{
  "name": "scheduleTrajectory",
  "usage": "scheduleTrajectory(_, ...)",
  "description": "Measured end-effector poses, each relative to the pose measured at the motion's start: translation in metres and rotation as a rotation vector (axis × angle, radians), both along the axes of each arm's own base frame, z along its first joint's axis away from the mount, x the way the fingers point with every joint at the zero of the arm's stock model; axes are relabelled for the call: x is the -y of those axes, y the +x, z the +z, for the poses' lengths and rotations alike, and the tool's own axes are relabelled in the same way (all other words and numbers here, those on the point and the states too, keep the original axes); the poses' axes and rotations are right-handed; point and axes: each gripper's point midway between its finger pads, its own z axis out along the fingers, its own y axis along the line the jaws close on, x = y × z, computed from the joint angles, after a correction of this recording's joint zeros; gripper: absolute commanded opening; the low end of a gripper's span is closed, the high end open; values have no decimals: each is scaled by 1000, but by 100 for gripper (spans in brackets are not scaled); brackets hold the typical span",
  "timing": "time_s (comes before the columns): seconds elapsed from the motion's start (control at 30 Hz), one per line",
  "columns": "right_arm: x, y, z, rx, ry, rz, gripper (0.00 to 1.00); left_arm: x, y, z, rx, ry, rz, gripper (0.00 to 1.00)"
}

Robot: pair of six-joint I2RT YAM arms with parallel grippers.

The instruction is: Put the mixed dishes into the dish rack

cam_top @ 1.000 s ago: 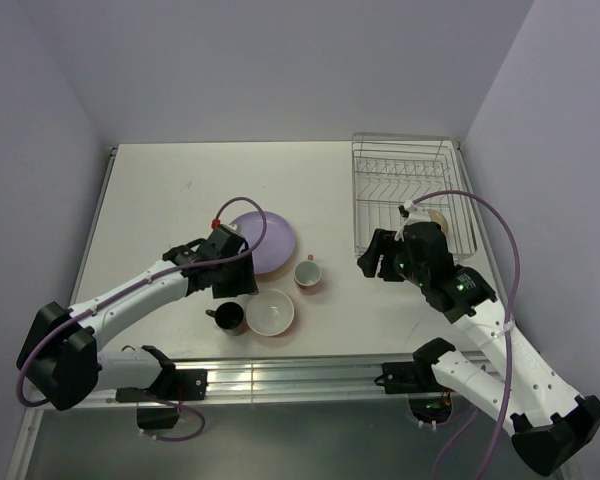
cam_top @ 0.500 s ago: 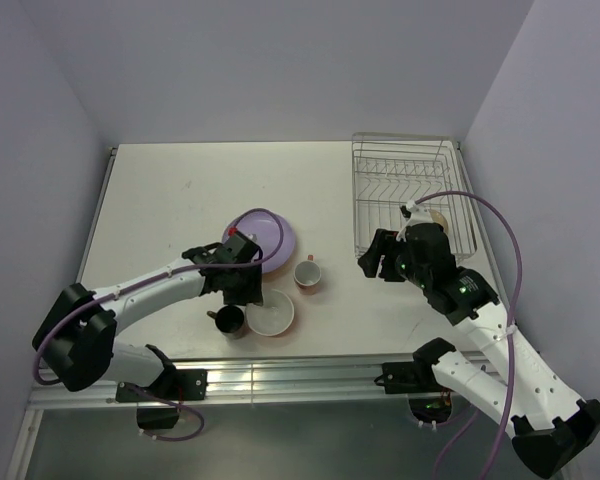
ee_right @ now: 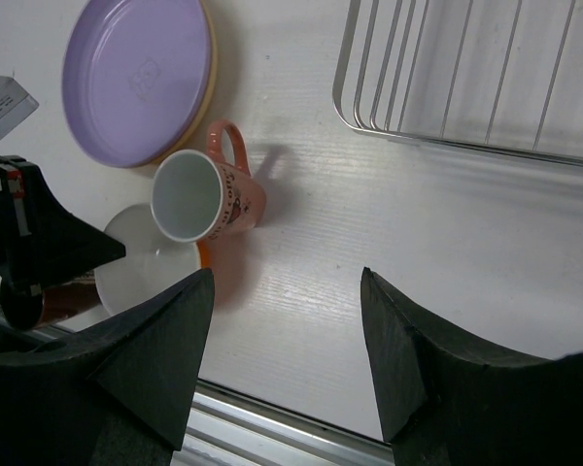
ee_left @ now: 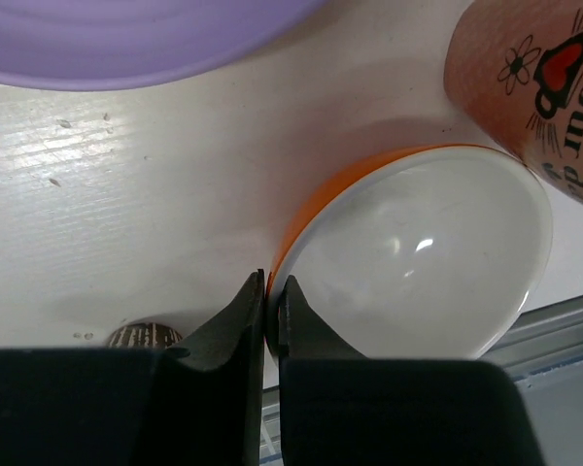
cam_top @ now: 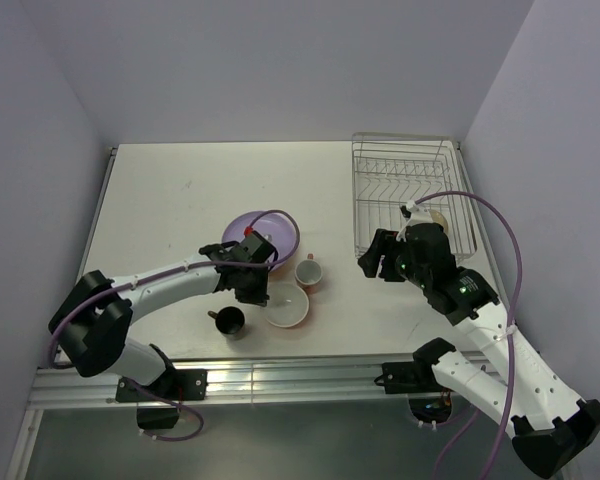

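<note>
My left gripper (ee_left: pixel 270 291) is shut on the left rim of the orange bowl (ee_left: pixel 418 262), which is white inside; from above the bowl (cam_top: pixel 288 308) sits near the table's front edge. The pink mug (cam_top: pixel 307 272) stands just behind it, print showing (ee_left: pixel 534 78). The lilac plate (cam_top: pixel 270 232) lies flat behind the left wrist. A small black cup (cam_top: pixel 228 320) stands left of the bowl. My right gripper (ee_right: pixel 287 277) hangs open and empty over bare table, between the mug (ee_right: pixel 199 199) and the dish rack (cam_top: pixel 410 190).
The rack (ee_right: pixel 466 78) stands at the table's back right, close to the right wall. An aluminium rail (cam_top: pixel 300 378) runs along the front edge just below the bowl. Walls close in the left, back and right sides.
My left gripper swung right from beside the plate, reached the bowl and shut on its rim. The bowl shifted a little to the right. The right arm has stayed still.
</note>
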Motion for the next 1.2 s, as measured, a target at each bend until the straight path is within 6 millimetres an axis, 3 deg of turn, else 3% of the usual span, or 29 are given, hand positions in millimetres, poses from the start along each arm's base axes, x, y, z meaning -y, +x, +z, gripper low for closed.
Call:
scheduleTrajectory(0.17,-3,-2,0,-5,9,16,70,-1,2,3,19,24,8,0)
scheduleTrajectory(0.3,-8,-5,-1,-20,24,43,77,-3,0,14,43,20,15,0)
scheduleTrajectory(0.47,-18,-10,-4,-55,49,92,86,1,-8,48,102,-50,-1,0)
scheduleTrajectory(0.6,-30,-18,-3,-85,100,154,88,7,-14,81,158,-145,-21,0)
scheduleTrajectory(0.87,-72,-38,32,-90,330,345,89,20,-12,137,268,-311,-22,0)
scheduleTrajectory(1.03,-89,-52,56,-60,465,454,89,28,-5,149,299,-360,-10,0)
scheduleTrajectory(1.2,-94,-60,67,-52,515,502,89,37,-2,161,317,-409,-2,0)
